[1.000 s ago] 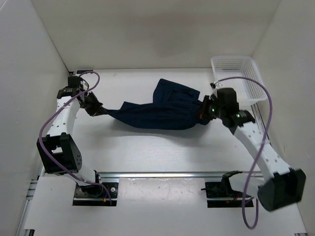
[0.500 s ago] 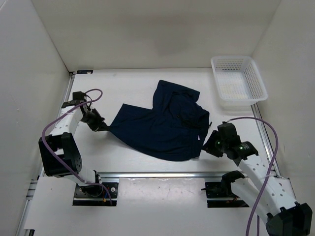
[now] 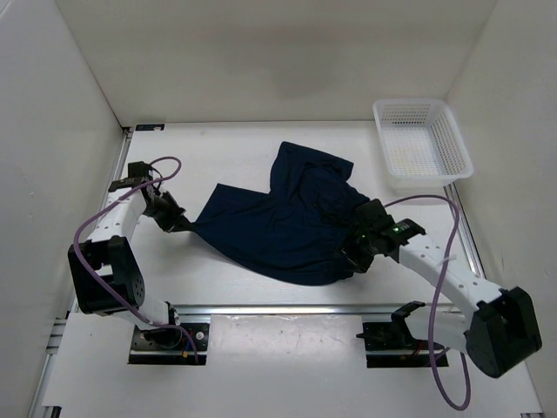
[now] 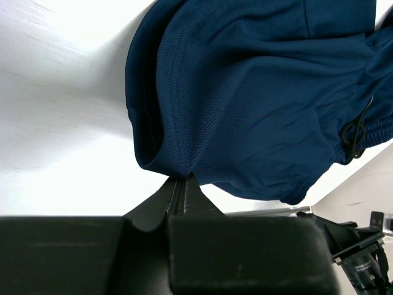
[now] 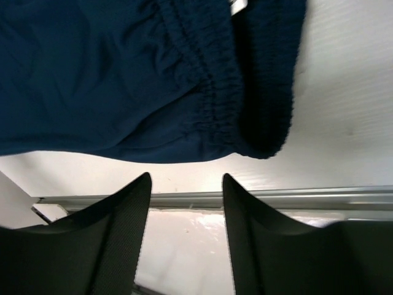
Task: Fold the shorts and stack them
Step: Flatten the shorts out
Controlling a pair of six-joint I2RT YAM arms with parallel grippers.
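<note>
The dark navy shorts (image 3: pixel 287 218) lie spread on the white table, one leg pointing to the back. My left gripper (image 3: pixel 183 225) is shut on the left corner of the shorts, and the left wrist view shows the fabric (image 4: pixel 245 92) pinched at the fingertips (image 4: pixel 181 178). At the shorts' near right edge, my right gripper (image 3: pixel 352 257) stands open with nothing between its fingers. In the right wrist view the gathered waistband (image 5: pixel 215 92) lies just beyond the spread tips (image 5: pixel 186 175), apart from them.
A white mesh basket (image 3: pixel 461 161) stands at the back right corner. A metal rail (image 3: pixel 287 306) runs along the table's near edge, with both arm bases on its near side. White walls close in the left, back and right sides.
My right gripper opened after the shorts came down from a stretched, lifted hang to lie on the table. The right arm swung near, then returned to the shorts' right edge.
</note>
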